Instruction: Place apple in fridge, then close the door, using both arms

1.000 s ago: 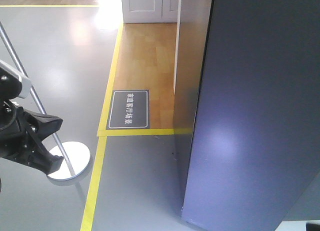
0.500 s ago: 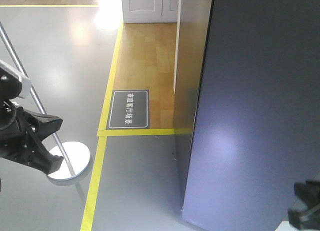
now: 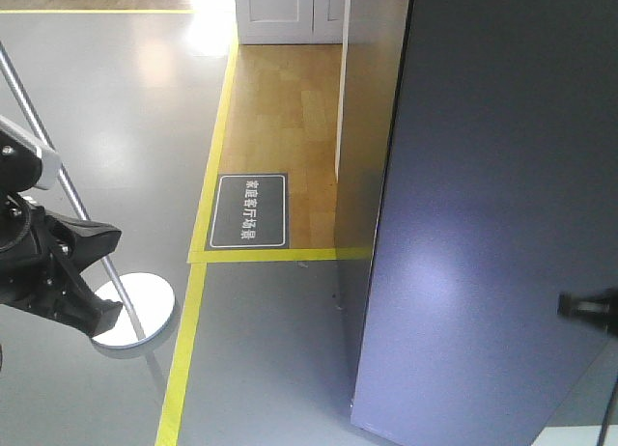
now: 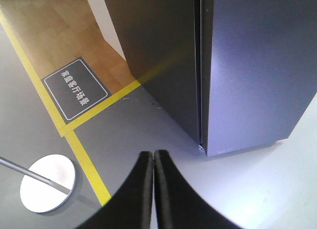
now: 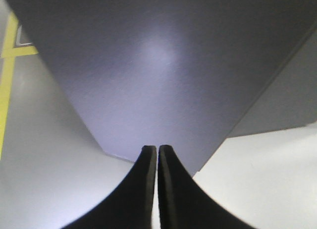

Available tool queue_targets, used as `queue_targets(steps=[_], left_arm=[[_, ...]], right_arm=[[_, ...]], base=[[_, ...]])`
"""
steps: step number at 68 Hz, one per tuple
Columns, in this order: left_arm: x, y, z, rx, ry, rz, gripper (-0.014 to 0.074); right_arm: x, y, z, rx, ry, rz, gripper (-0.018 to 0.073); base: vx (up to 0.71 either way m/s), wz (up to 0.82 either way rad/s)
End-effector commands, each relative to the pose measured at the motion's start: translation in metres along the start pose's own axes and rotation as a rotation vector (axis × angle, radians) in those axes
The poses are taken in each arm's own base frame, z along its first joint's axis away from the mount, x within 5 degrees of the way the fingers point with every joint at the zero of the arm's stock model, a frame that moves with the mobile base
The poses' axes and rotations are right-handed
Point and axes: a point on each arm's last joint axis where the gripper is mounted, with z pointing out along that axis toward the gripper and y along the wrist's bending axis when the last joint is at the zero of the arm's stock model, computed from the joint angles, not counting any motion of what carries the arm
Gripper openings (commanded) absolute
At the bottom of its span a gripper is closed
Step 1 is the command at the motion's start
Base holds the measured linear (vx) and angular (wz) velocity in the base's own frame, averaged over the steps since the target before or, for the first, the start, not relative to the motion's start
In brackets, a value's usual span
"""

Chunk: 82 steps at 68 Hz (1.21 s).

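Nearest the cameras, both end effectors are pressed together with nothing between the fingers: the left end effector [image 4: 153,157] hangs over grey floor, the right end effector [image 5: 157,152] aims straight at the dark door [image 5: 163,70].

The change is on the right side. A second ago only a sliver showed at the bottom right corner of the front view; half a second ago a black end effector stood low at that corner; now the right end effector [image 3: 591,306] sits higher at the right edge, in front of the door [image 3: 502,224] face. The left arm [image 3: 53,267] has not moved across those frames. I judge the right arm is rising for a push to close the door.

The apple is not visible in any view; with both end effectors empty and the door nearly shut, it is presumably already inside the fridge [image 4: 163,55], though that cannot be confirmed.

The left wrist view shows a narrow dark seam between the door's edge and the fridge body, so little travel seems left. The door's bottom corner [image 4: 204,150] stands near the floor.

Farther out, open grey floor lies left, with a round stand base [image 3: 135,309], yellow floor tape [image 3: 193,320] and a dark floor sign [image 3: 249,210] on the wooden strip.
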Motion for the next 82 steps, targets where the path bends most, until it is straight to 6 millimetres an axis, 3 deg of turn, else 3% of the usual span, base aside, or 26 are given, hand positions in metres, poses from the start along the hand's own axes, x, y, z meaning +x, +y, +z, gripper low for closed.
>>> queue_targets(steps=[1,15,33,55,82], left_arm=[[-0.013,0.002,-0.008,-0.015,-0.098,-0.005,-0.0006],[-0.013,0.002,-0.008,-0.015,-0.098,-0.005,-0.0006],[-0.013,0.002,-0.008,-0.015,-0.098,-0.005,-0.0006],[-0.013,0.002,-0.008,-0.015,-0.098,-0.005,-0.0006],[-0.013,0.002,-0.008,-0.015,-0.098,-0.005,-0.0006]], right_arm=[[-0.034,-0.006,0.002,0.004,-0.081,-0.009,-0.0004],[-0.074,-0.017,0.014,-0.036,-0.004,-0.037,-0.0004],[-0.130,-0.032,-0.001,-0.042,-0.316,-0.036,-0.0004],[-0.172,-0.041,-0.013,0.047,-0.555,-0.016,-0.0004],[-0.209,-0.047,0.038,0.057,-0.545,-0.015,-0.0004]], base=[[0.00,0.00],[0.00,0.00],[0.00,0.00],[0.00,0.00],[0.00,0.00]])
